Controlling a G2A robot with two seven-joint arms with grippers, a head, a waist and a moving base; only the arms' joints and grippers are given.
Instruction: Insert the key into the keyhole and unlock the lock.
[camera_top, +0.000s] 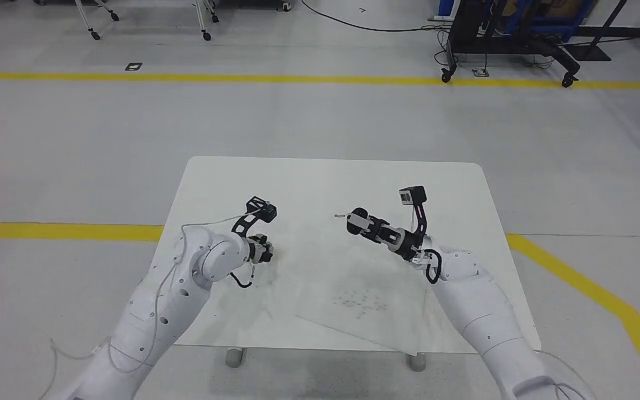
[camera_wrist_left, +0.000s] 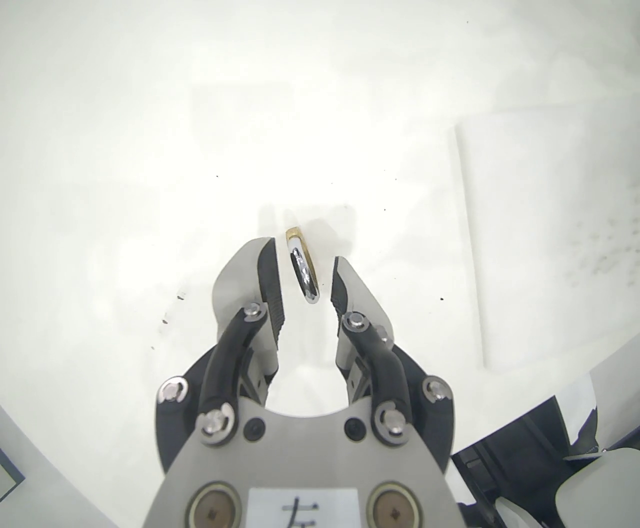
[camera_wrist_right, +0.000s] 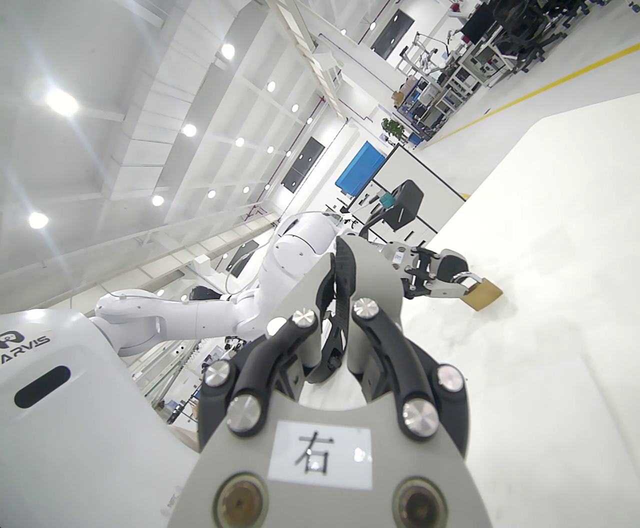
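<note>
A brass padlock (camera_wrist_right: 482, 296) with a silver shackle (camera_wrist_left: 304, 272) stands on the white table (camera_top: 330, 180). My left gripper (camera_wrist_left: 302, 252) is open and straddles the shackle, with a gap showing on each side. The right wrist view shows that same gripper (camera_wrist_right: 450, 280) at the shackle, with the brass body resting on the table. My right gripper (camera_wrist_right: 342, 250) is shut and held above the table to the lock's right, pointing toward it. In the top view a small pale sliver, the key (camera_top: 340, 214), juts from the right gripper's (camera_top: 350, 221) tip. The lock's keyhole is hidden.
A thin clear sheet (camera_top: 350, 300) with dark specks lies flat on the table's near middle; its edge (camera_wrist_left: 470, 240) runs well clear of the lock. The table's near edge (camera_top: 330, 347) runs beneath both arms.
</note>
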